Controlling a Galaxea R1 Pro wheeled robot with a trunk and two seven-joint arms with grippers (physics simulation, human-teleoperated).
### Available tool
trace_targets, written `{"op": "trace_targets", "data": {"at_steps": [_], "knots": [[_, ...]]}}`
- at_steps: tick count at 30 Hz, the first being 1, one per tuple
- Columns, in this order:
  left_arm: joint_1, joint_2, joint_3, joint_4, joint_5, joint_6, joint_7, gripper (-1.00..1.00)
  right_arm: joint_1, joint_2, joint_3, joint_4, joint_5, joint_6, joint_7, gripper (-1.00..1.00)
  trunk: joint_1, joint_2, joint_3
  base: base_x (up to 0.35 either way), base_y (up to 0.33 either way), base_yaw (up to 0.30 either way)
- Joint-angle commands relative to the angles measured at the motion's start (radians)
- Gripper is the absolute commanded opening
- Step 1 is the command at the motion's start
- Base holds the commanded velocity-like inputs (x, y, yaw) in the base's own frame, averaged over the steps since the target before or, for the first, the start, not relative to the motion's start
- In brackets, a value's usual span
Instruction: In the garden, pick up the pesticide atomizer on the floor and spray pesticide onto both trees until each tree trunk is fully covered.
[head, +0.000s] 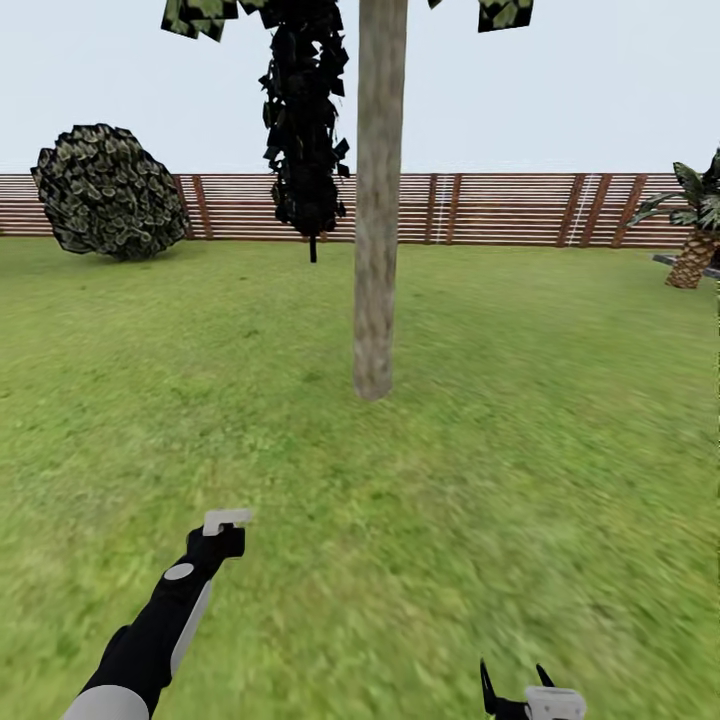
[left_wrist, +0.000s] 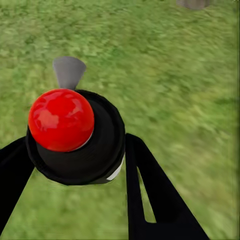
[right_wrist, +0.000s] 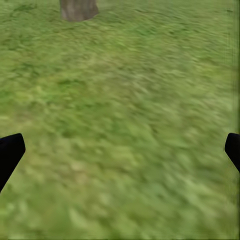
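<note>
The pesticide atomizer (left_wrist: 75, 135) is a dark round body with a red ball on top and a grey nozzle. My left gripper (left_wrist: 75, 150) is shut on it, one black finger on each side. In the head view the left gripper (head: 225, 537) holds the atomizer (head: 228, 519) low over the lawn, its white part pointing toward a tree trunk (head: 377, 220) that stands a few arm lengths ahead. The trunk is pale, mottled and bare. Its base also appears in the right wrist view (right_wrist: 78, 9). My right gripper (head: 515, 692) is open and empty above the grass.
Green lawn (head: 540, 450) runs to a brown slat fence (head: 480, 208). A round bush (head: 108, 192) stands at the far left and a short palm (head: 695, 235) at the far right. Dark ragged foliage (head: 305, 130) hangs behind the trunk.
</note>
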Motion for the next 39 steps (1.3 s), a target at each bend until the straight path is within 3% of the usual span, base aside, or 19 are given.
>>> {"op": "trace_targets", "data": {"at_steps": [1, 39], "knots": [[0.0, 0.0, 0.0, 0.0, 0.0, 0.0, 0.0, -1.0, 0.0, 0.0, 0.0, 0.0, 0.0, 0.0, 0.0, 1.0, 0.0, 0.0, 0.0, 0.339, 0.0, -0.082], [0.0, 0.0, 0.0, 0.0, -0.001, 0.0, 0.0, -1.0, 0.0, 0.0, 0.0, 0.001, 0.0, 0.0, 0.0, 1.0, 0.0, 0.0, 0.0, 0.339, 0.0, -0.027]]}}
